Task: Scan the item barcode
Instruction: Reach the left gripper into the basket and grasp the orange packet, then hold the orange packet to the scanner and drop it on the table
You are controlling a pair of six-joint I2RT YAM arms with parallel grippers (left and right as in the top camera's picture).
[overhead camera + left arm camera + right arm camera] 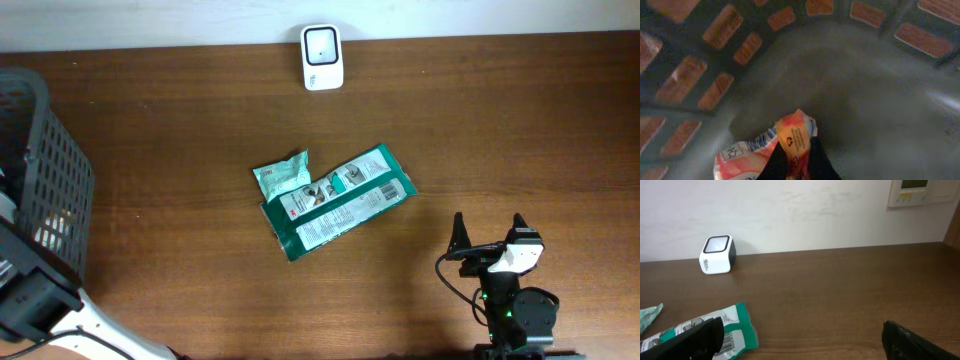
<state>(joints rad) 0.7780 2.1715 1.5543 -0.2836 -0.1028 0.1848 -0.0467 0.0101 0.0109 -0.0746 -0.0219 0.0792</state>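
Left wrist view: left gripper jaws together on orange-pink crinkly plastic packet, prob. pinching its upper edge, on floor of dark grey mesh basket. Overhead: white box scanner well apart, at middle of far table edge. Left arm nearer the item. Right gripper jaws apart, empty.

Count on tabletop, overhead view:
- white scanner: 1, far edge.
- grey basket: 1, left edge.
- packets: 3 in all. 2 lie at centre: 1 long green packet and 1 small pale green packet at its far left corner. 1 orange packet is inside the basket, seen in the left wrist view only.
- end effectors: 2. The right end effector is near right; the left end effector is in the basket.
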